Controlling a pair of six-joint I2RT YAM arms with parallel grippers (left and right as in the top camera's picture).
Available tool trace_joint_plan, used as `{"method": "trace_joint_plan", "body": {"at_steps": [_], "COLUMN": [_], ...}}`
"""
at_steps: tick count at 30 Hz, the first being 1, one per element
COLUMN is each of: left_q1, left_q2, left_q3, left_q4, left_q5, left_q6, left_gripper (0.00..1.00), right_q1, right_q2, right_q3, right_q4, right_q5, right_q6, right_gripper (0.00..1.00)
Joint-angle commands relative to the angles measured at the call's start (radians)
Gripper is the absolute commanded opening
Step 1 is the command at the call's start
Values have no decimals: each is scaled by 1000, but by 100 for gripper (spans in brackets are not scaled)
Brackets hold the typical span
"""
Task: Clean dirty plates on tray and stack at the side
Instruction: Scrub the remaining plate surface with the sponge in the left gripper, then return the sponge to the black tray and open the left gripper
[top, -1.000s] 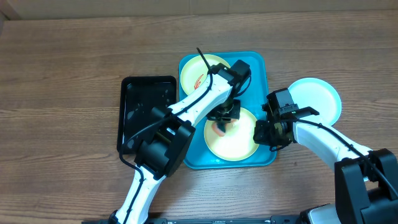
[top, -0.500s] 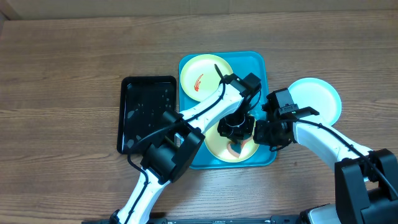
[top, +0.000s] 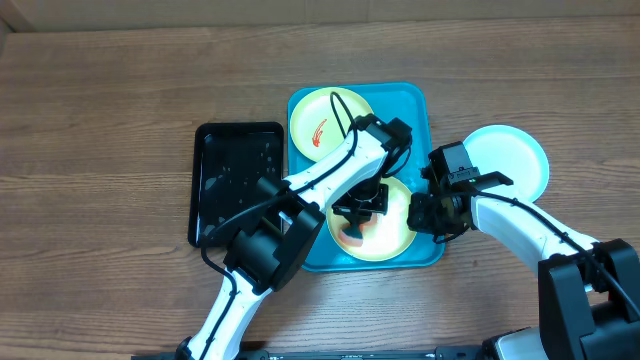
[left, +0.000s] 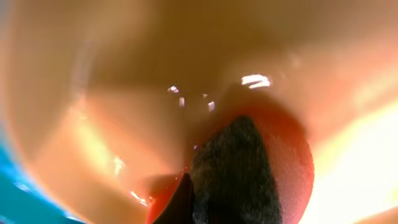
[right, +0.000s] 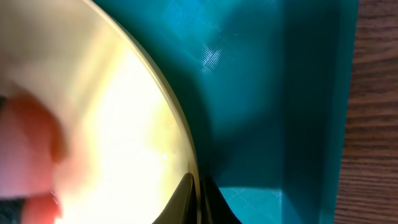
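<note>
**Turquoise tray (top: 430, 105), near plate (top: 390, 238) pinched**

Right pincer (right: 198, 185) grips the near plate's rim. Left pincer (top: 360, 205) sits low over that plate, can't tell if it's spread or closed. Blue plate (top: 510, 160) is off on the table (top: 100, 120).

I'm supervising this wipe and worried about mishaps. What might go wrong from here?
The right gripper pinches only the rim of the near plate; the wiping push may slip it free. The left gripper with its orange pad works close to the right one, so they may collide.
</note>
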Motion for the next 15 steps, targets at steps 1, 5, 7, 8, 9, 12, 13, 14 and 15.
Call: {"method": "trace_joint_plan", "body": {"at_steps": [1,5,7,8,9,12,13,14,15], "left_q1": [37,37,37,37,37,46,58,72,88], "left_q2": [26,22,20,19,18,7,0,-5,-12], "left_q3": [71,215,288,334,371,492,549,578,602], "left_q4": [6,-48,-80,-99,-116,-199,-253,-282,-311], "left_q5": [-202,-168,-133,-99,-70,-18,-23,-23,-24], "left_q6": [-70,-71,-61,-44,-29,-1,3,16,28], "left_gripper": [4,4,4,4,4,4,4,4,4], "right_q1": [5,5,5,5,5,5,5,5,5], "right_q2": [13,13,13,13,13,13,13,13,13], "right_q3": [-13,-13,-13,-13,-13,-13,-13,-13,-13], "right_q4": [-5,-5,-5,-5,-5,-5,-5,-5,-5], "right_q5": [44,44,45,45,45,45,45,45,45], "right_q6": [-21,-21,-21,-21,-21,-21,-21,-21,-21], "right_gripper": [4,4,4,4,4,4,4,4,4]}}
